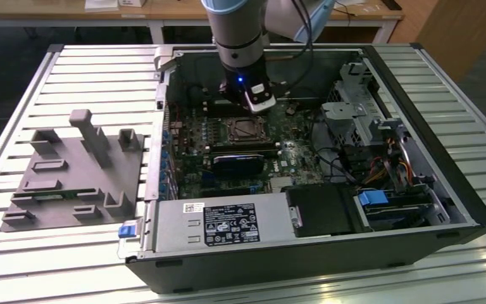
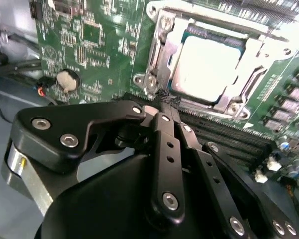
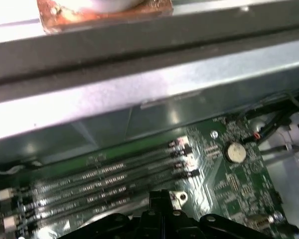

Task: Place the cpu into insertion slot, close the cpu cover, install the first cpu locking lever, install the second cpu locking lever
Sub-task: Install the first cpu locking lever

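The cpu (image 2: 207, 67) lies in the insertion slot (image 1: 245, 129), its silvery face glaring bright. The cpu cover (image 2: 159, 47), a thin silver frame, lies flat around the chip. My gripper (image 2: 167, 101) hangs low over the green board at the edge of the slot's frame that faces the memory slots, its black fingers drawn together with the tips at the frame's corner. In the exterior view my gripper (image 1: 255, 106) stands just behind the slot, inside the open computer case. In the first wrist view the gripper (image 3: 164, 198) has its tips next to a small silver tab (image 3: 178, 198).
Long black memory slots (image 2: 224, 134) run beside the socket. A coin battery (image 3: 235, 152) sits on the board. A black cooler block (image 1: 235, 163), the power supply (image 1: 218, 225) and a drive cage with cables (image 1: 369, 120) crowd the case. A grey fixture (image 1: 74, 171) stands outside.
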Robot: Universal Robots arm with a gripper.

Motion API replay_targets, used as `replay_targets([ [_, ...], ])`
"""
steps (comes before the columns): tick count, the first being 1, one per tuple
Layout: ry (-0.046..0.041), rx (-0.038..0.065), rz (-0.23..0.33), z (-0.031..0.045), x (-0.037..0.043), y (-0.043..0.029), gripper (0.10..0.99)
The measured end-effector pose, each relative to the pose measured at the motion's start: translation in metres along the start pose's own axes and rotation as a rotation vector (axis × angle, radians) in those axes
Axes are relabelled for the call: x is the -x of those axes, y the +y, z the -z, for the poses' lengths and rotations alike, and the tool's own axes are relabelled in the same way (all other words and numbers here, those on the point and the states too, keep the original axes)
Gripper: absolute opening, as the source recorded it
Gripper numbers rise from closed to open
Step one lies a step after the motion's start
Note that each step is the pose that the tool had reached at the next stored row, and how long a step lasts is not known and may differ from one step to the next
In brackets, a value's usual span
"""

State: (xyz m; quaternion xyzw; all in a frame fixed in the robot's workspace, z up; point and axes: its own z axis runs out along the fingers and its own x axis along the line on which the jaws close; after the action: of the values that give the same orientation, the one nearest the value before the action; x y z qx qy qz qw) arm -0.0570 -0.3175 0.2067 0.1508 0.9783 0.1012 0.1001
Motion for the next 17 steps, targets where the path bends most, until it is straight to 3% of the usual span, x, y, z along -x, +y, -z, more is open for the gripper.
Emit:
replay_targets([
  [3,-0.0118,-0.038,0.006,0.0006,0.0002,0.0002,0.106],
  [5,-0.0133,-0.043,0.008,0.0005,0.0002,0.0002,0.106],
  [9,-0.0134,-0.044,0.008,0.0006,0.0002,0.0002,0.106],
  [10,-0.0103,-0.045,0.007,0.0005,0.0003,0.0002,0.106],
  [11,0.0002,-0.049,0.005,0.0003,0.0005,0.0003,0.106],
  [14,0.0448,-0.069,0.0,-0.0004,0.0021,0.0007,0.106],
  [15,0.0558,-0.075,-0.002,-0.0006,0.0027,0.0008,0.106],
  [17,0.0635,-0.086,-0.002,-0.0009,0.0032,0.0009,0.106],
])
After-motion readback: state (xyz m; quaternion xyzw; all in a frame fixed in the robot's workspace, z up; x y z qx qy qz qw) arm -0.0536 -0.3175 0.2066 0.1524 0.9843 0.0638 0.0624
